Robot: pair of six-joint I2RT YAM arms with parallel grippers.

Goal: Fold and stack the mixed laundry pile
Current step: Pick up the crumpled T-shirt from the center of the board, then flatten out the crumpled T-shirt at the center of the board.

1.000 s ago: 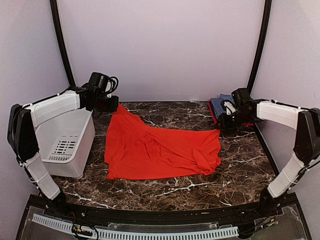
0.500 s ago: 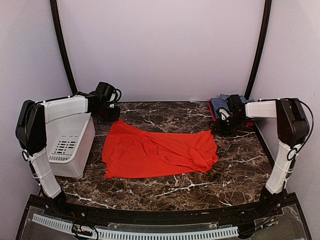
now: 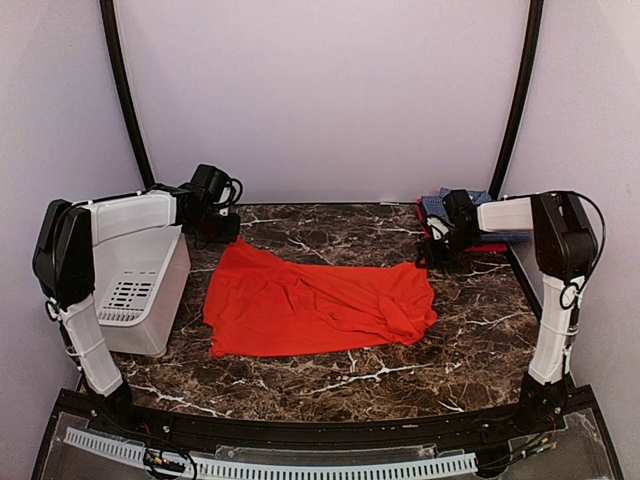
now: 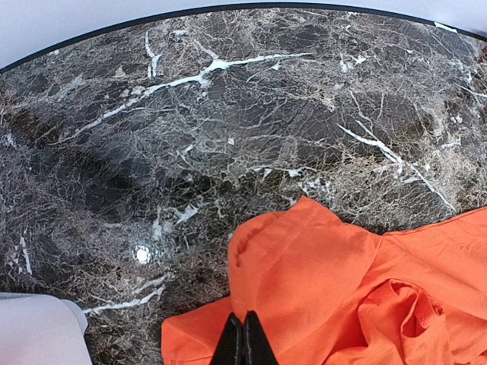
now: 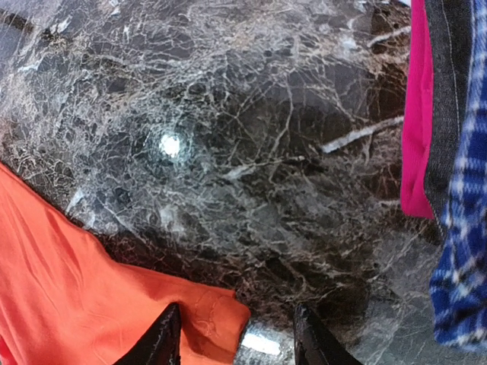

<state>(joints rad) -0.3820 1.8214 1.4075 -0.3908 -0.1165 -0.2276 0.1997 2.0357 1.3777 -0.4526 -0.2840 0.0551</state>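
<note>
The orange-red shirt (image 3: 320,305) lies spread and wrinkled across the middle of the marble table. My left gripper (image 3: 222,232) hangs low over the shirt's far left corner. In the left wrist view its fingertips (image 4: 243,344) are pressed together with a ridge of the orange-red shirt (image 4: 319,281) running up into them. My right gripper (image 3: 432,246) is at the shirt's far right corner, jaws open. In the right wrist view that corner (image 5: 205,319) lies flat beside the left finger (image 5: 163,338). The blue-and-white checked shirt (image 3: 468,203) sits folded at the back right.
A white slotted basket (image 3: 140,290) stands at the table's left edge, beside the left arm. Under the checked shirt (image 5: 464,228) lie a dark grey layer (image 5: 449,91) and a pink cloth (image 5: 417,114). Black frame posts rise at both back corners.
Both arms came down and the lifted far edge of the orange-red shirt settled onto the table. My right gripper opened slightly wider. The left stayed shut.
</note>
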